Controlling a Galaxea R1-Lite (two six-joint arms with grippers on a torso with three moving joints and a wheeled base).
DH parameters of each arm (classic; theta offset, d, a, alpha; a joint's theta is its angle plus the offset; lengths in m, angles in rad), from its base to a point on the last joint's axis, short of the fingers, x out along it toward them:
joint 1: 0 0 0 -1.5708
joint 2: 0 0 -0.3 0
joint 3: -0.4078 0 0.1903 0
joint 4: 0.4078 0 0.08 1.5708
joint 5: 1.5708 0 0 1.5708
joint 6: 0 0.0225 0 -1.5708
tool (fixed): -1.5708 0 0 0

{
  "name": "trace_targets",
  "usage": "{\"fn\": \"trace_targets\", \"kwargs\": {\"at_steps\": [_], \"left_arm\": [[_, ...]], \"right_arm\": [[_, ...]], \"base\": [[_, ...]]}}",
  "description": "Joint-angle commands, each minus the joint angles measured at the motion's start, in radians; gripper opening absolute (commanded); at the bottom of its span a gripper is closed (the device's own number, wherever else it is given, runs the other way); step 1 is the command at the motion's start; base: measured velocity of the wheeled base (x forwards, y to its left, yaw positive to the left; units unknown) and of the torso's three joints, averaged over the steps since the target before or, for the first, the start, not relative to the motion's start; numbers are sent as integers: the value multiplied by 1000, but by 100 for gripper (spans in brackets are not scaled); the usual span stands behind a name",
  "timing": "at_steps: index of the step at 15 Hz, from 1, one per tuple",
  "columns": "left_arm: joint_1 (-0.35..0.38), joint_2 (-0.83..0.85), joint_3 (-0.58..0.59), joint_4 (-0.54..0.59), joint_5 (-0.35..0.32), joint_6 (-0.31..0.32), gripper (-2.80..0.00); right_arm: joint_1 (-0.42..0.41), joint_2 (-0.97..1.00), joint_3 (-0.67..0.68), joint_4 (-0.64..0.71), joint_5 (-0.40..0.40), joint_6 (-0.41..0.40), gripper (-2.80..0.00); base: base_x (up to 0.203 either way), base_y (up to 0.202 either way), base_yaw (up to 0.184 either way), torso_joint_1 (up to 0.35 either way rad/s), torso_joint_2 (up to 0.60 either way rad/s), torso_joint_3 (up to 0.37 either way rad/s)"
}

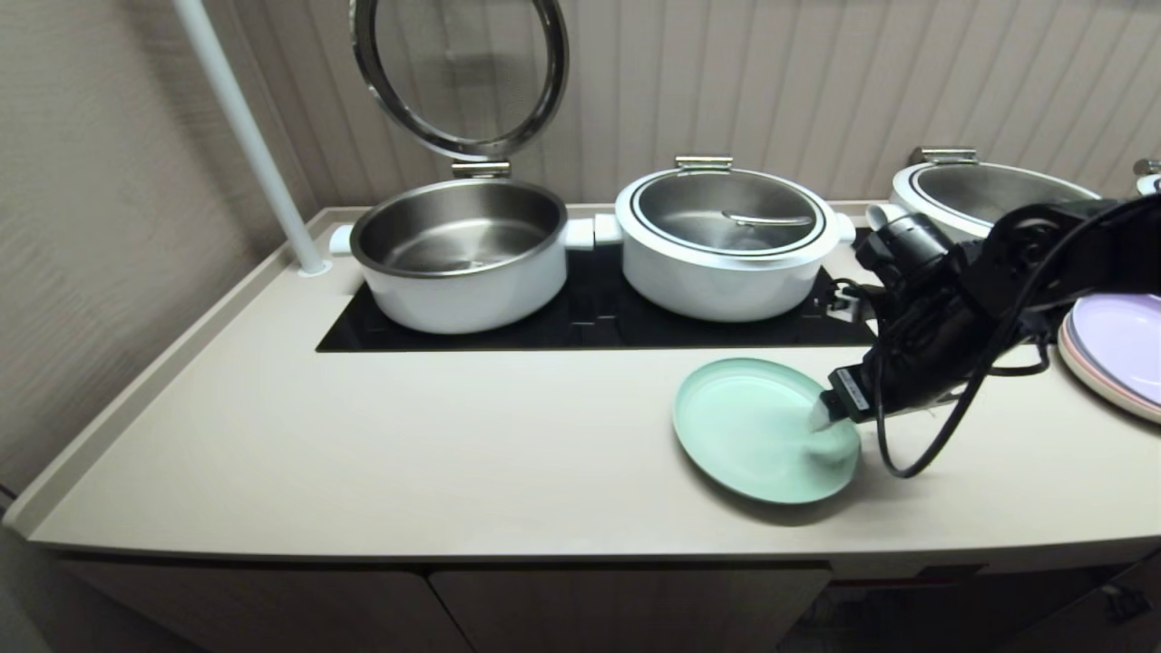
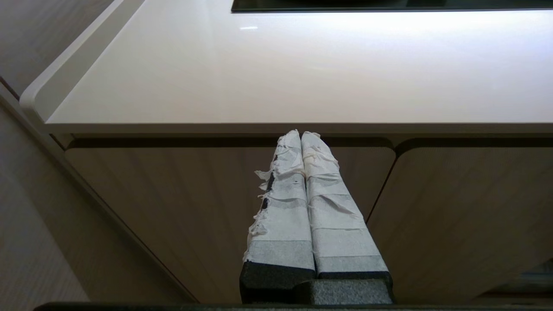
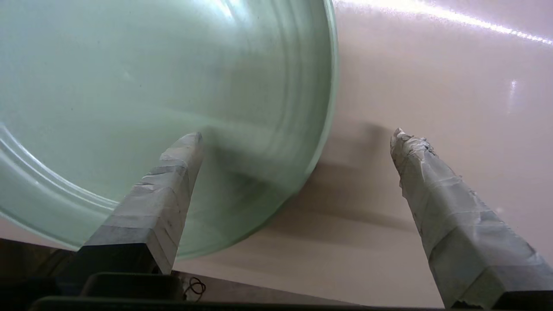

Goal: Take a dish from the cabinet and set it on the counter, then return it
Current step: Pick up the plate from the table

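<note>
Where frame ends, stacked plates [image 1: 1120, 358] cropped

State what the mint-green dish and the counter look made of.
Dish: probably matte plastic or melamine, going by its even pale colour and soft sheen; glazed ceramic is possible. Counter: smooth cream solid surface or laminate, with a faint gloss and a rounded edge.
</note>
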Motion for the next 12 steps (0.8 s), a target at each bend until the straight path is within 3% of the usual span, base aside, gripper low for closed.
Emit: {"fn": "trace_targets", "kwargs": {"at_steps": [1, 12], "left_arm": [[0, 0, 0, 0, 1, -1, -280], [0, 0, 0, 0, 1, -1, -280]], "right_arm": [[6, 42, -28, 4, 0, 31, 0], [11, 93, -59, -4, 0, 61, 0]], "base": [[0, 0, 0, 0, 0, 0], [0, 0, 0, 0, 0, 0]]}}
